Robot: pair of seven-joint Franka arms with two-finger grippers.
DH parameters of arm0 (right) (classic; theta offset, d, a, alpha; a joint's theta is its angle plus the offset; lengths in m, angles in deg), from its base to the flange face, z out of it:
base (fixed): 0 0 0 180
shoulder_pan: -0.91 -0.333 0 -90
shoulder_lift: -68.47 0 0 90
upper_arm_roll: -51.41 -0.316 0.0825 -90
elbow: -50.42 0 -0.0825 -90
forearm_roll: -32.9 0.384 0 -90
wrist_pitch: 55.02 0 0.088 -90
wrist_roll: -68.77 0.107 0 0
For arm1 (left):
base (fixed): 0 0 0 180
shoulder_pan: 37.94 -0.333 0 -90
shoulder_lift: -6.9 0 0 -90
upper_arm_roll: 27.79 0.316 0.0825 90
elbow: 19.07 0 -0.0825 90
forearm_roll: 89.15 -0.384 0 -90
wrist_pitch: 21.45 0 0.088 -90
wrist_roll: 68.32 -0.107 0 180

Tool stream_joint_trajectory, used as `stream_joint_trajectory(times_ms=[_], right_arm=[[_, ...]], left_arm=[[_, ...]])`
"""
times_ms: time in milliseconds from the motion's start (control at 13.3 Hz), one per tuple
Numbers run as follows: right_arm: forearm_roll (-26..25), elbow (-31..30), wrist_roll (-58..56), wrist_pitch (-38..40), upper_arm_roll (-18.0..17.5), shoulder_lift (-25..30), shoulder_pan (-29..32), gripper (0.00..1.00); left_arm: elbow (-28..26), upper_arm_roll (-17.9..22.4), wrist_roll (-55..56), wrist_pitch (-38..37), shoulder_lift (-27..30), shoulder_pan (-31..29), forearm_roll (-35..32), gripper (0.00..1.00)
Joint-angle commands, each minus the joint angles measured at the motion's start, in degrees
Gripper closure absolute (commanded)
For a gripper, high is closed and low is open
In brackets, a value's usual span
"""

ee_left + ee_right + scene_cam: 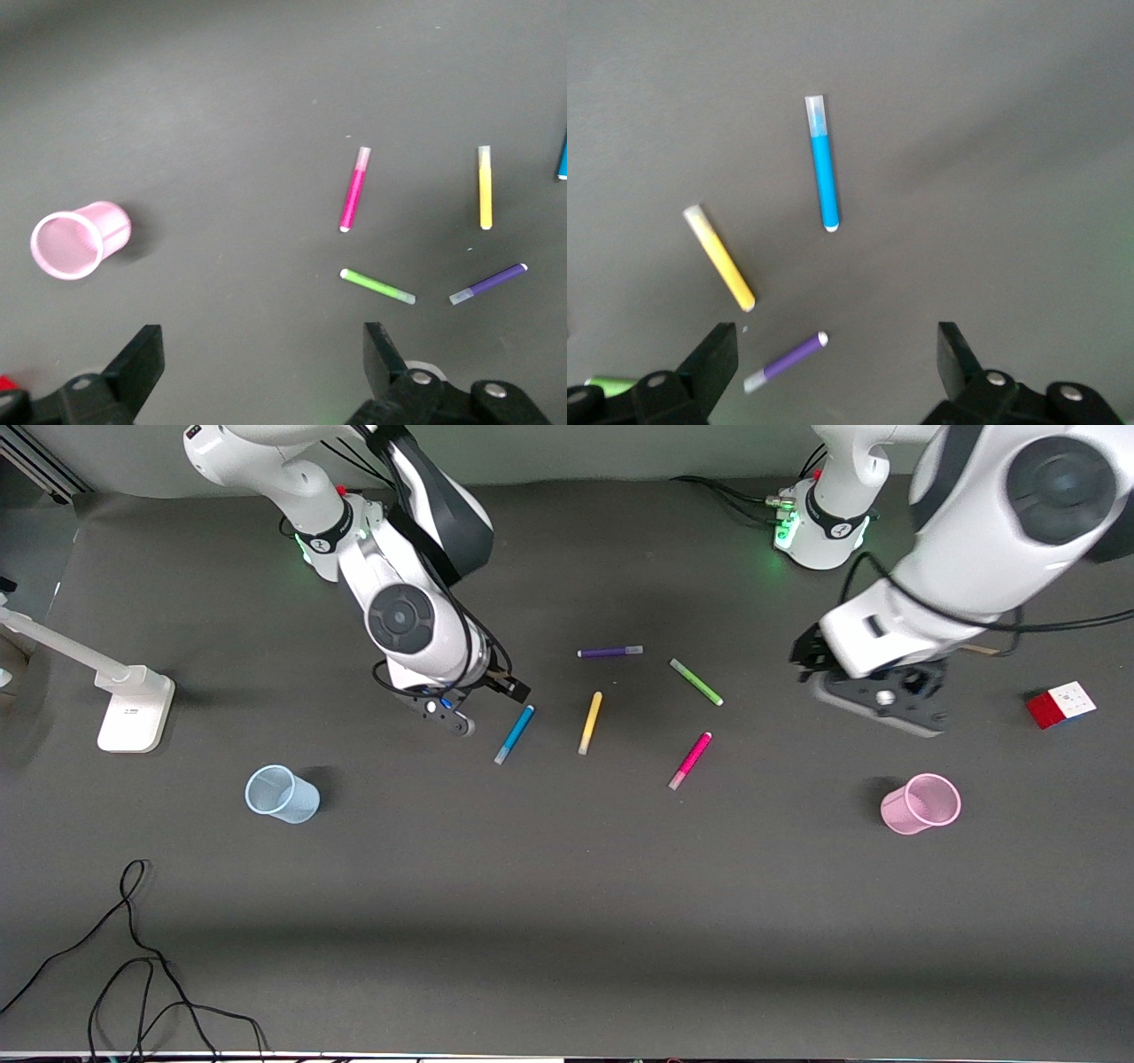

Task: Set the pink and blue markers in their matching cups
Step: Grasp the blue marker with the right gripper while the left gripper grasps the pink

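The blue marker (515, 734) and the pink marker (690, 761) lie flat mid-table. The pale blue cup (282, 794) stands toward the right arm's end, and the pale pink cup (921, 804) stands toward the left arm's end. My right gripper (469, 707) hovers open and empty just beside the blue marker, which shows in the right wrist view (822, 175) ahead of the gripper (837, 363). My left gripper (877, 700) hovers open and empty over bare table beside the pink cup. Its wrist view shows the gripper (263, 363), the pink cup (80, 239) and the pink marker (354, 189).
A yellow marker (590, 723), a green marker (695, 682) and a purple marker (610, 652) lie near the two task markers. A colour cube (1061, 704) sits at the left arm's end. A white stand (133, 708) and loose cables (133, 974) are at the right arm's end.
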Motion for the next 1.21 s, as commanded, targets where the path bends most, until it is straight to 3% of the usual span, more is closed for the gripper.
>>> stream_joint_trajectory(times_ms=[0,527,753,829,1130], right_arm=[[1.3,-2.8,1.0,-6.2,0.6,-4.1,-1.3,0.00],[2.2,-3.0,1.2,-16.8,0.6,-13.7,-3.3,0.01],[2.6,-4.8,1.2,-21.5,0.6,-15.3,-4.9,0.09],[2.6,-5.2,1.2,-21.6,0.6,-15.4,-5.1,0.14],[2.6,-7.4,1.1,-22.9,0.6,-15.5,-6.1,0.56]], left_arm=[[-2.7,-0.7,-1.0,3.6,0.1,0.0,0.1,0.00],[-22.2,-0.8,-0.7,28.6,-1.4,3.0,-0.2,0.00],[-23.9,-0.7,-0.6,35.3,-7.1,3.7,-1.1,0.00],[-24.0,-0.7,-0.5,37.1,-9.0,3.8,-2.0,0.00],[-24.7,-0.7,2.8,43.9,-16.1,5.4,-6.0,0.00]])
